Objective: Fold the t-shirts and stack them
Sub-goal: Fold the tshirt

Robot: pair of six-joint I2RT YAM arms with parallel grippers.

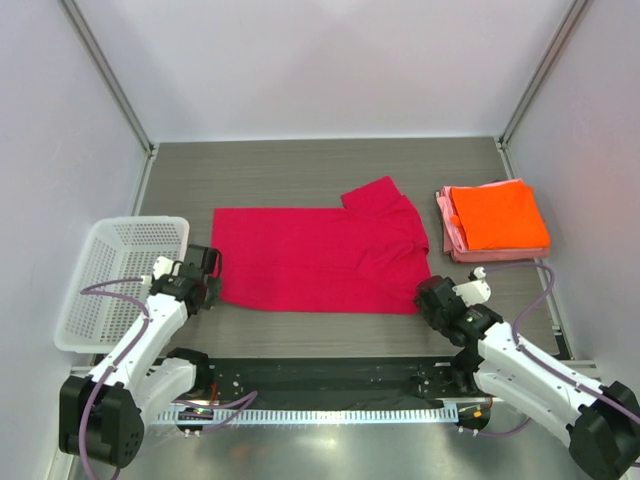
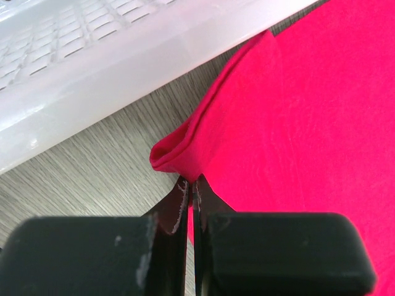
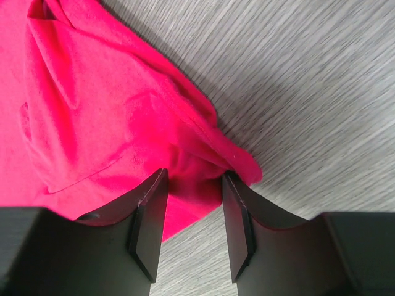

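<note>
The crimson-magenta t-shirt point(image 1: 320, 258) lies spread flat mid-table, one sleeve pointing to the far right. My left gripper point(image 1: 210, 285) is at its near-left corner. In the left wrist view that gripper point(image 2: 190, 185) is shut on a bunched fold of the crimson cloth point(image 2: 308, 123). My right gripper point(image 1: 430, 298) is at the near-right corner. Seen from the right wrist, it point(image 3: 194, 179) stands open, its fingers either side of the rumpled corner of the crimson shirt point(image 3: 92, 105). The bright orange t-shirt point(image 1: 497, 215) lies folded on the pale pink one point(image 1: 447, 228) at the right.
A white mesh basket point(image 1: 120, 275) stands at the table's left edge, close beside my left gripper; its wall point(image 2: 111, 55) fills the top of the left wrist view. Grey walls close in the table on three sides.
</note>
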